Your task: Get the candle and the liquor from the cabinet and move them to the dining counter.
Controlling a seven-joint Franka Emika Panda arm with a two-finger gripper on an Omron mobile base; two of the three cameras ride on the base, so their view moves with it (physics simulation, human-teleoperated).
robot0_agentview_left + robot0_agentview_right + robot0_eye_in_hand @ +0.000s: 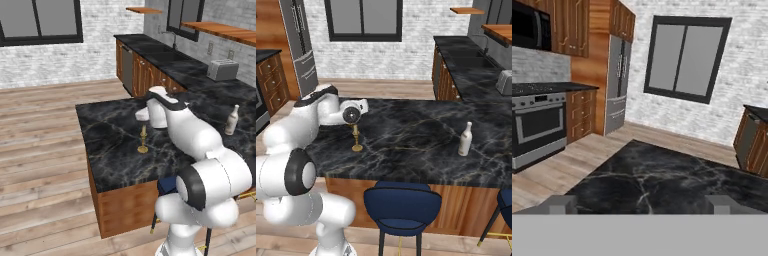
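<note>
Left base view first: the candle (143,140) is seen standing upright on the dining counter (110,150), pretty much mid-slab, with the robot's hand parked just behind and above it, so the gripper itself is being hidden by the wrist here. The liquor (231,120) is being shown upright too, well apart from the candle, over toward the far right side of the same black marble top. A toaster (222,69) is sitting on the wall counter (165,55) behind, under the wooden cabinet (225,31) shelf. Right base view: the candle (357,138) is being framed just under the hand, standing free on the dining counter (416,145), and the liquor (465,139) is standing off to the right, nothing touching it. A blue stool (402,209) is tucked at the near edge. Hand view: the gripper (640,204) is being held with its two fingertips (560,203) spread wide apart, nothing pinched between them, and the dark marble of the dining counter (662,180) is lying beyond, with an oven (537,127), a fridge (618,82) and a window (684,57) being seen further back.
</note>
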